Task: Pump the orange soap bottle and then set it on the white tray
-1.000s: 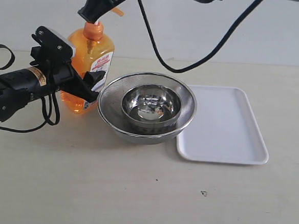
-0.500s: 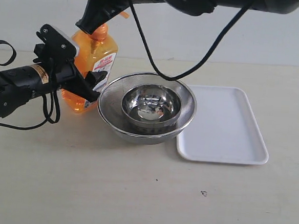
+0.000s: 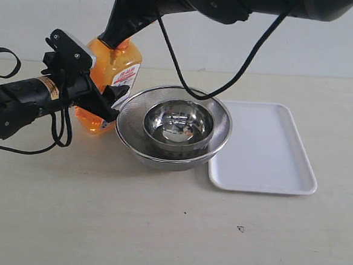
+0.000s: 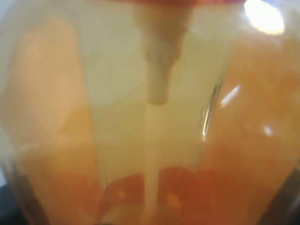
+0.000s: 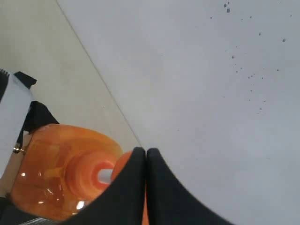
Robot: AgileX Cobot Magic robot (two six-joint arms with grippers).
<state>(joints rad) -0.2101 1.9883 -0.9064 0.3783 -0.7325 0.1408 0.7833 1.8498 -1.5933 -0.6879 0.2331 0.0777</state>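
Observation:
The orange soap bottle [image 3: 112, 68] stands on the table just left of the steel bowls, tilted a little to the right. My left gripper [image 3: 104, 105] is shut on its lower body, with one black finger [image 3: 115, 95] showing in front. In the left wrist view the bottle [image 4: 150, 117] fills the picture. My right gripper [image 3: 112, 36] comes down from above, shut, with its tips on the pump head, which it hides. In the right wrist view the closed tips [image 5: 146, 152] lie over the orange pump head [image 5: 119, 163]. The white tray [image 3: 266, 145] lies right of the bowls with nothing on it.
A round steel mesh bowl [image 3: 128, 135] with a smaller steel bowl [image 3: 178, 128] inside stands between the bottle and the tray. A black cable [image 3: 228, 81] hangs from the right arm over the bowls. A pale wall rises behind the table.
My right gripper has pushed down on the pump head. The bottle has leaned slightly to the right, and the left gripper has shifted with it.

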